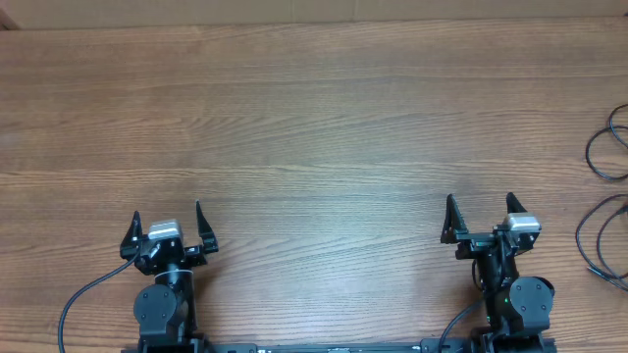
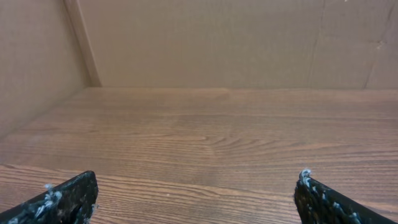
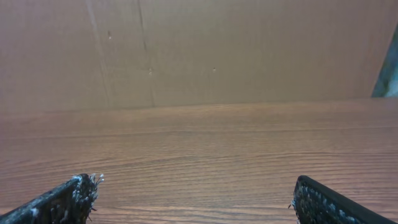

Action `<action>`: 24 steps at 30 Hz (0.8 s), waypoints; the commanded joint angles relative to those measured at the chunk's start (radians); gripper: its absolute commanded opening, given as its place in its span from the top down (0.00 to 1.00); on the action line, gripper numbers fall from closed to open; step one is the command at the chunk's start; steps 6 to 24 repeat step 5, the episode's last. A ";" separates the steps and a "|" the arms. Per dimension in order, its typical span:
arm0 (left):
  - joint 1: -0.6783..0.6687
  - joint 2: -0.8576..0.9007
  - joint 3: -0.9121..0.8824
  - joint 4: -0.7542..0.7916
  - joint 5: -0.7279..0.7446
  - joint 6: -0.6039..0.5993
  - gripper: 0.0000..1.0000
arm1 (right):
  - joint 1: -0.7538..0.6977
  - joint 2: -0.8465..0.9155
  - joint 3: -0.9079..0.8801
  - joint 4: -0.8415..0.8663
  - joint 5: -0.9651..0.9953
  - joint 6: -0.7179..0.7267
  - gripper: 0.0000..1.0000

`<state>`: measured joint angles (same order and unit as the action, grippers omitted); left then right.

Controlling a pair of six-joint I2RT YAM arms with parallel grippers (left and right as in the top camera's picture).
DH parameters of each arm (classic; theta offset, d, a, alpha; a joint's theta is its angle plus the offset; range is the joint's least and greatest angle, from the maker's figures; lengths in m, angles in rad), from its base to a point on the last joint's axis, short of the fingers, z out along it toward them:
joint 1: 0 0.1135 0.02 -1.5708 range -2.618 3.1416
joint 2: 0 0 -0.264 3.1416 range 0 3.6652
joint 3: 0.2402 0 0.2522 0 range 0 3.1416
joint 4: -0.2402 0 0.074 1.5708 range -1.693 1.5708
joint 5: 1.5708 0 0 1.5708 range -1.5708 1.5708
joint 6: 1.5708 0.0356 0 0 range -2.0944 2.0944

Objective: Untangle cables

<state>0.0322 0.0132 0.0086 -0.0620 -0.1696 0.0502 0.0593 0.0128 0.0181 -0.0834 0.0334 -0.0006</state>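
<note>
Thin black cables lie at the far right edge of the wooden table (image 1: 314,118) in the overhead view, partly cut off by the frame: one loop (image 1: 590,154) and a second loop (image 1: 580,235) nearer the front. My right gripper (image 1: 480,200) stands open at the front right, well to the left of them, with nothing between its fingers. At the front left, my left gripper (image 1: 167,211) is open and empty too. In the left wrist view the gripper (image 2: 198,175) shows only bare wood between its fingertips; the right wrist view shows the same for its gripper (image 3: 196,180). No cable appears in either wrist view.
Thicker black wires run from the arm bases (image 1: 162,314) at the front edge. Brown cardboard walls (image 2: 205,43) close off the back and left side of the table; the back wall (image 3: 205,56) also fills the upper half of the right wrist view.
</note>
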 commanded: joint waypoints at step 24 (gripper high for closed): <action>-0.006 -0.009 -0.004 0.003 -0.020 -0.021 0.00 | -0.005 -0.010 -0.010 0.002 0.009 -0.007 0.00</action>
